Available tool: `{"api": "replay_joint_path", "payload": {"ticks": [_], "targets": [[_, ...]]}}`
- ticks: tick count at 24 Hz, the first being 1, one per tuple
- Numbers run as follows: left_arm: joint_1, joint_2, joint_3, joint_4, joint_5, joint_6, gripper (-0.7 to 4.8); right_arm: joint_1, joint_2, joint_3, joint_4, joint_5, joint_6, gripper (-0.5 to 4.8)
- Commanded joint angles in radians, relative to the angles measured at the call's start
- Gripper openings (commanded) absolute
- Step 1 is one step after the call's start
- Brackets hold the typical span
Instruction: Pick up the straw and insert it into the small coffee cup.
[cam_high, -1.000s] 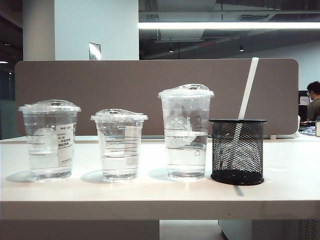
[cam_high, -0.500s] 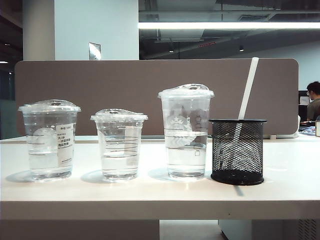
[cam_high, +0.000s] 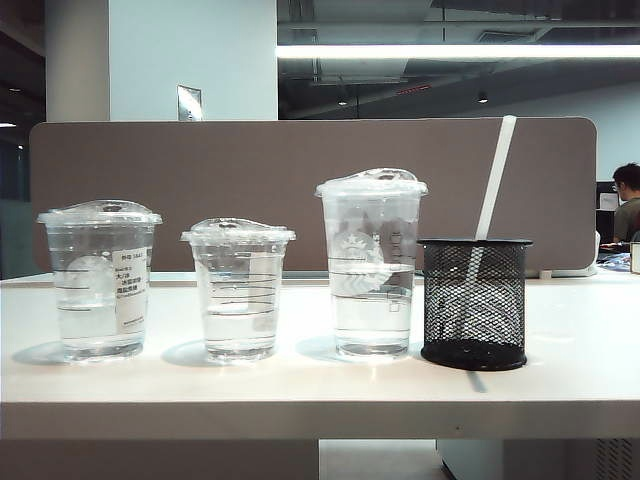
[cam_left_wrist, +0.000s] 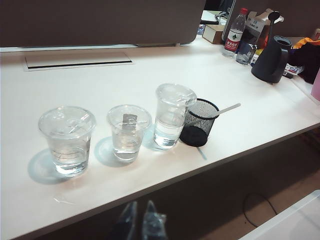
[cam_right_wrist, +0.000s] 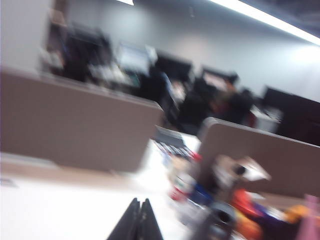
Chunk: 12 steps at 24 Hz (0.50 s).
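I am eyeing the straw (cam_high: 494, 178), leaning in the mesh holder (cam_high: 475, 303) on the bench (cam_high: 320, 385): light, slick, crushable, so I'd pinch its upper half. Left gripper (cam_left_wrist: 139, 223) and right gripper (cam_right_wrist: 138, 220), both pressed together, are hanging clear.

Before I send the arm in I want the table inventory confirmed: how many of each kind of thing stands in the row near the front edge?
Clear lidded cups: 3 – wide labelled cup, small coffee cup, tall cup
Black mesh holders: 1 – holder
White straws: 1 – straw, leaning in the holder
Total: 5
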Motion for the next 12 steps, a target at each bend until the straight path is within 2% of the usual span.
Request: {"api": "replay_joint_path", "payload": {"ticks": [1,3,6,11,12], "targets": [[0.003,0.002,0.003,0.001,-0.005,0.002,0.22,-0.001,0.201,0.128,-0.035,0.069,-0.046,-0.05],[0.003,0.002,0.003,-0.007,-0.010,0.002,0.22,-0.008,0.321,0.177,-0.030,0.048,-0.046,-0.05],[0.003,0.002,0.003,-0.020,-0.027,0.002,0.22,-0.030,0.477,0.191,-0.011,-0.050,-0.017,-0.05],[0.003,0.002,0.003,-0.047,-0.026,0.002,0.22,-0.109,0.700,0.156,0.042,-0.285,0.229,-0.05],[0.003,0.002,0.003,-0.049,-0.026,0.002,0.22,-0.142,0.771,0.109,0.087,-0.373,0.331,-0.05]]}}
